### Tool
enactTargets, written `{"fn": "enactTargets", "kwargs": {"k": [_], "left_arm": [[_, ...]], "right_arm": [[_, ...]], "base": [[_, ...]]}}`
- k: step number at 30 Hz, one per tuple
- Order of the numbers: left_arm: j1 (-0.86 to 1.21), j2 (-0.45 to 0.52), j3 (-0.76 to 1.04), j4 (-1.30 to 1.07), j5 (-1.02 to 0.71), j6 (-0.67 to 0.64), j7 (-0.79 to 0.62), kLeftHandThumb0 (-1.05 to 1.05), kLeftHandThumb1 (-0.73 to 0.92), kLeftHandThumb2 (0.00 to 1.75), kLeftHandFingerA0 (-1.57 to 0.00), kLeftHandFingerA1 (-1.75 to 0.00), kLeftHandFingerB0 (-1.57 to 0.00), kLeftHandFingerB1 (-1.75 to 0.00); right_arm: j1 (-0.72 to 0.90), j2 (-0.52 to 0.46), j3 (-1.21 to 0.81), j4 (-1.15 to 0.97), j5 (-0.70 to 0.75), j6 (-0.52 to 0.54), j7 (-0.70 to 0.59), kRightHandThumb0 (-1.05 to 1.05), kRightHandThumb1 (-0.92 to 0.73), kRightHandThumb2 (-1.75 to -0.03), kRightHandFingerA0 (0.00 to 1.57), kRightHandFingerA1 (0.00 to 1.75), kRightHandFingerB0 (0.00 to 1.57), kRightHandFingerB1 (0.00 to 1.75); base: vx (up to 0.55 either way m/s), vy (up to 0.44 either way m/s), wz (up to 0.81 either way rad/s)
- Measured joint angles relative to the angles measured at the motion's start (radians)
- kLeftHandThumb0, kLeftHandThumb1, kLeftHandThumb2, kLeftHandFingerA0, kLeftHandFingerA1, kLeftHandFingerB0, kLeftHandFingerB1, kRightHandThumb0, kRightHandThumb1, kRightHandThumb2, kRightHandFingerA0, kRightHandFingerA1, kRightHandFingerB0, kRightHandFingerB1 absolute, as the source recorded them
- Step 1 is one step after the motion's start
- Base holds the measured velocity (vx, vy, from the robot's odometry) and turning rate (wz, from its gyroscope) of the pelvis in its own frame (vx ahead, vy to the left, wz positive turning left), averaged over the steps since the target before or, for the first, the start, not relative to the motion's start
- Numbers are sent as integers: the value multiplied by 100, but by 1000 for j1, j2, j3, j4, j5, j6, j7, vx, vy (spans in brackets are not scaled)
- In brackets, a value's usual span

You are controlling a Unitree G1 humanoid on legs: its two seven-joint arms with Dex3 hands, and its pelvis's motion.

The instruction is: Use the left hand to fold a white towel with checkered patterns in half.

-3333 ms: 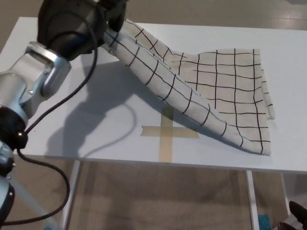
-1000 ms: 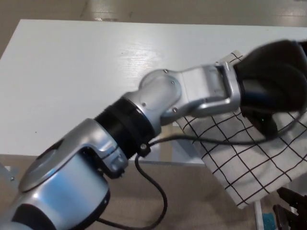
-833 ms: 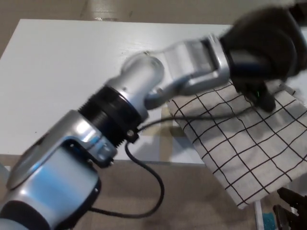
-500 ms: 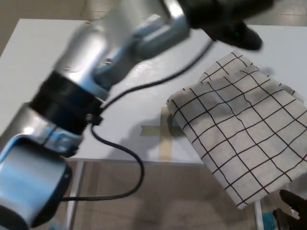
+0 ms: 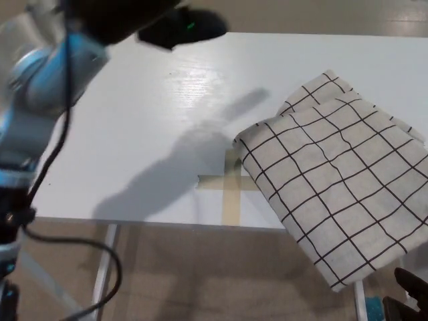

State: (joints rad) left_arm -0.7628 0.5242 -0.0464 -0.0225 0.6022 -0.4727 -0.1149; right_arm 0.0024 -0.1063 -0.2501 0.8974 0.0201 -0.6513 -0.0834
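The white towel with black checks [image 5: 334,174] lies folded double on the right side of the white table [image 5: 134,120]. Its near corner hangs over the table's front edge. My left hand [image 5: 157,20] is high at the picture's top left, blurred, well away from the towel. It holds nothing, and one thick finger [image 5: 197,25] sticks out to the right. A small black part of my right hand [image 5: 409,293] shows at the bottom right corner, below the table's edge.
A tan tape cross [image 5: 231,184] is stuck near the table's front edge, partly under the towel's left edge. My left arm [image 5: 33,107] runs down the picture's left side with a black cable. Beige floor lies below the table.
My left arm has swung from over the towel up and back to the left, with nothing in the hand. The towel stays folded on the right of the table.
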Motion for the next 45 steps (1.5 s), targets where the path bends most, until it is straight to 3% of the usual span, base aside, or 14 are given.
{"fn": "enactTargets", "kwargs": {"k": [11, 17, 18, 20, 22, 23, 31, 32, 35, 38, 39, 41, 42, 45], "left_arm": [[481, 11, 202, -134, -163, -2, -77, -60, 38, 74, -34, -50, -30, -44], [748, 10, 303, -145, -256, -5, -128, -72, 52, 57, -40, -39, -37, -35], [785, 9, 314, -132, -271, -7, -136, -77, 48, 85, -42, -52, -23, -40], [844, 7, 334, -105, -297, -10, -153, -77, 48, 85, -42, -52, -23, -40], [937, 3, 366, -23, -337, -19, -177, -80, 56, 61, -41, -40, -32, -34], [975, 0, 379, 33, -353, -23, -190, -82, 51, 89, -42, -52, -18, -38], [1093, -23, 440, 369, -429, -40, -234, -67, 44, 88, -41, -53, -21, -43], [1097, -28, 449, 416, -439, -41, -240, -73, 54, 59, -45, -41, -37, -36], [1095, -35, 467, 520, -465, -40, -256, -67, 54, 58, -47, -41, -37, -36], [1082, -41, 489, 623, -495, -36, -278, -66, 54, 58, -46, -41, -36, -36], [1082, -41, 489, 623, -495, -36, -278, -62, 43, 86, -40, -55, -19, -43], [1060, -47, 510, 714, -532, -21, -306, -73, 49, 88, -38, -53, -17, -41], [1039, -50, 521, 772, -553, -8, -323, -72, 61, 59, -33, -37, -30, -33], [968, -63, 528, 902, -605, 40, -361, -71, 62, 59, -32, -37, -29, -32]], "right_arm": [[5, 0, 2, 1, -6, 0, 0, -56, -70, -62, 50, 52, 50, 39], [8, 0, 1, 3, -7, 0, 1, -57, -70, -62, 51, 52, 51, 40], [9, 0, 1, 3, -7, 0, 1, -57, -70, -61, 51, 52, 51, 40], [10, 0, 1, 4, -7, 0, 2, -57, -70, -61, 51, 52, 51, 40], [15, 0, 2, 7, -7, 0, 5, -56, -70, -61, 51, 52, 51, 40], [21, -1, 1, 10, -7, 0, 6, -55, -70, -61, 51, 52, 51, 40], [39, -2, 1, 19, -7, 0, 9, -55, -70, -62, 51, 52, 51, 40], [40, -2, 1, 19, -7, 0, 9, -55, -70, -62, 51, 52, 51, 40], [40, -2, 0, 20, -7, 0, 9, -55, -70, -62, 51, 52, 51, 40], [40, -3, 0, 25, -7, 0, 9, -55, -70, -62, 51, 52, 51, 40], [40, -3, 0, 25, -7, 0, 9, -54, -70, -62, 51, 52, 51, 40], [38, -5, 0, 34, -7, 1, 9, -55, -70, -62, 51, 52, 51, 40], [38, -6, 0, 40, -6, 2, 10, -56, -70, -62, 51, 52, 51, 40], [40, -13, 0, 51, -5, 6, 12, -56, -71, -62, 51, 52, 52, 40]], "base": [[0, 0, 0], [0, 0, 0], [0, 0, 0], [0, 0, 0], [0, 0, 0], [0, 0, 0], [0, 0, 0], [0, 0, 0], [0, 0, 0], [0, 0, 0], [0, 0, 0], [0, 0, 0], [0, 0, 0], [0, 0, 0]]}}
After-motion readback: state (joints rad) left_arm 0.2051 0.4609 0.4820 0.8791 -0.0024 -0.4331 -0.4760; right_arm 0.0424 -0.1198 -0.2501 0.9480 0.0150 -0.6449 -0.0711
